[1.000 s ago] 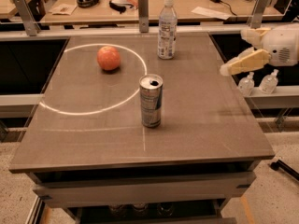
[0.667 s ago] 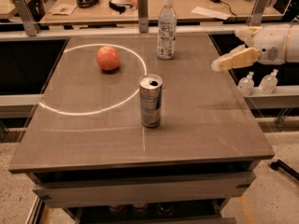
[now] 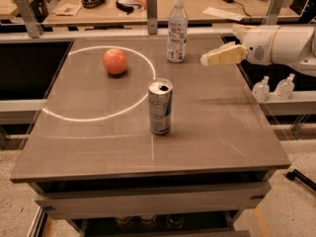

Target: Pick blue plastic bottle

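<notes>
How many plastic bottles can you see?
3: the blue plastic bottle at the table's far edge, the gripper just right of it; two small bottles beyond the right edge. Others may be hidden.

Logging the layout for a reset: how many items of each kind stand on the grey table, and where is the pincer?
Bottles: 1, the tall clear plastic bottle with white cap
Cans: 1, the silver-blue drink can
Fruit: 1, the round red apple
Total: 3
The pincer hovers right of the bottle, not touching it.
</notes>
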